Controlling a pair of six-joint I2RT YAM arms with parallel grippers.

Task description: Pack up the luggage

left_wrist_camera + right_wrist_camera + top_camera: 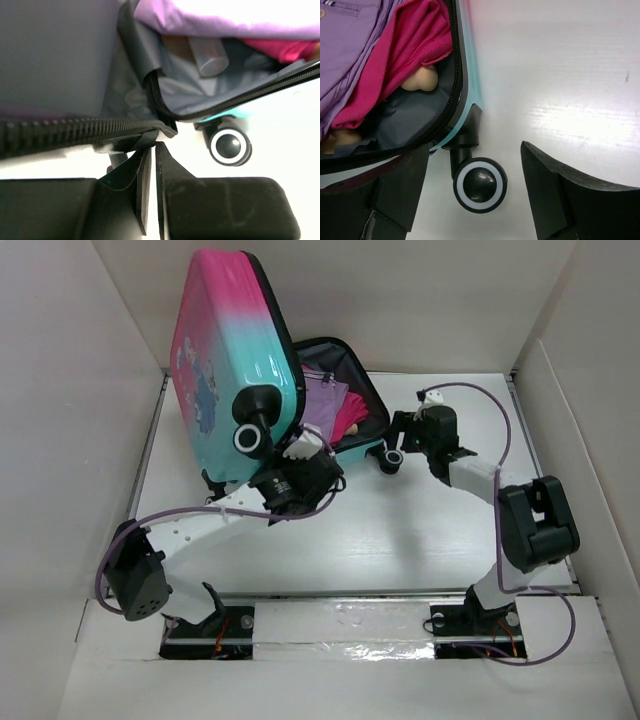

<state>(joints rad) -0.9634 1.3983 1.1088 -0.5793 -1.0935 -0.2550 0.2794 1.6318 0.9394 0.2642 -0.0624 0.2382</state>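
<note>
The luggage lies open at the back of the table, its pink-to-teal lid standing up at the left. Its grey-lined base holds a purple cloth, a magenta cloth and a beige rounded thing. My left gripper is shut, its tips against the black zipper trim at the foot of the lid, with nothing seen between them. My right gripper is open at the base's near right corner. A black-and-white wheel sits between its fingers, untouched.
White walls box in the table on the left, back and right. A second wheel juts from the raised lid above my left wrist. A pale grey cylinder lies in the lining. Purple cables loop off both arms.
</note>
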